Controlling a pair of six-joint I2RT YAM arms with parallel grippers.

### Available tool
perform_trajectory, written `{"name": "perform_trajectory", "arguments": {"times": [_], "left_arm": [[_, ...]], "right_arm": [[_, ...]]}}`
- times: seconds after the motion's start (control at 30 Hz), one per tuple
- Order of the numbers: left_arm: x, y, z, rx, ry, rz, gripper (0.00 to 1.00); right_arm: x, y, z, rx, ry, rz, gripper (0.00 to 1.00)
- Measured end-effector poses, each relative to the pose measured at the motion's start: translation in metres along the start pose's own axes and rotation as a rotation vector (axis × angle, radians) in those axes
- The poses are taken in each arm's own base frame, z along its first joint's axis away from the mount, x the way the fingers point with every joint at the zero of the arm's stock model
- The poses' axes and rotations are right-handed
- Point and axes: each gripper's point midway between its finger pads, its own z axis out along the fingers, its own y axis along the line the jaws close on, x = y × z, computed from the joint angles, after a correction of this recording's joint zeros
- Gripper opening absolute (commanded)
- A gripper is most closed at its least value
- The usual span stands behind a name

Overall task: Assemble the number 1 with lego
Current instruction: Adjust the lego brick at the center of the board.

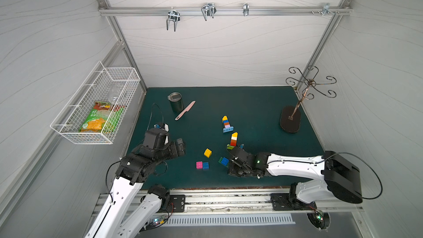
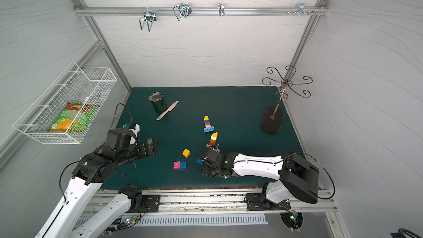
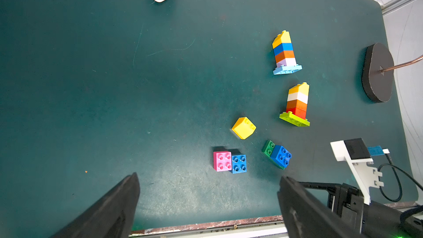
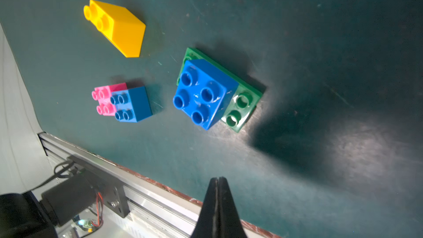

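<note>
Two lego towers stand mid-mat. One is yellow, blue, orange and lilac on a light blue base [image 1: 226, 124] [image 3: 285, 52]; the other is yellow, white, orange and red on a lime base [image 1: 234, 139] [image 3: 296, 104]. A loose yellow sloped brick [image 1: 207, 152] [image 4: 116, 27] lies in front of them. A pink brick [image 3: 222, 160] touches a blue brick [image 3: 239, 163]. Another blue brick [image 4: 201, 92] sits on a green plate [image 4: 240, 104]. My right gripper [image 4: 218, 179] is shut and empty, near the front edge, short of that blue brick. My left gripper [image 3: 208, 176] hangs open and empty left of the bricks.
A dark tumbler [image 1: 175, 102] and a pink knife [image 1: 185, 110] lie at the back left. A hook stand on a black base [image 1: 290, 119] is at the right. A wire basket [image 1: 96, 104] hangs on the left wall. The mat's front edge [image 1: 206, 188] is close to both grippers.
</note>
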Motion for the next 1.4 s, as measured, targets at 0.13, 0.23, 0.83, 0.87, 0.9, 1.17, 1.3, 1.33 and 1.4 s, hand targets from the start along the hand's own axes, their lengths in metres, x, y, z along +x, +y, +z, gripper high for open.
{"name": "perform_trajectory", "arguments": {"times": [0.13, 0.23, 0.83, 0.87, 0.9, 1.17, 1.3, 1.33, 1.4], "left_arm": [[0.000, 0.000, 0.000, 0.000, 0.000, 0.000, 1.00], [0.000, 0.000, 0.000, 0.000, 0.000, 0.000, 1.00], [0.000, 0.000, 0.000, 0.000, 0.000, 0.000, 1.00], [0.000, 0.000, 0.000, 0.000, 0.000, 0.000, 1.00], [0.000, 0.000, 0.000, 0.000, -0.001, 0.000, 1.00], [0.000, 0.000, 0.000, 0.000, -0.001, 0.000, 1.00], [0.000, 0.000, -0.001, 0.002, -0.003, 0.000, 0.99], [0.000, 0.000, 0.000, 0.002, -0.002, 0.000, 1.00], [0.000, 0.000, 0.000, 0.002, -0.002, 0.000, 1.00]], "right_arm": [[0.000, -0.002, 0.013, 0.012, 0.005, 0.024, 0.00], [0.001, -0.005, 0.021, 0.026, 0.010, 0.039, 0.00], [-0.023, -0.017, 0.028, 0.057, -0.028, 0.076, 0.00], [-0.024, -0.017, 0.028, 0.058, -0.028, 0.073, 0.00], [-0.024, -0.016, 0.028, 0.058, -0.028, 0.070, 0.00], [-0.028, -0.016, 0.024, 0.086, -0.036, 0.012, 0.00], [-0.030, -0.007, 0.021, 0.079, -0.036, -0.024, 0.00], [-0.030, -0.004, 0.019, 0.079, -0.035, -0.038, 0.00], [-0.028, 0.004, 0.015, 0.083, -0.036, -0.074, 0.06]]}}
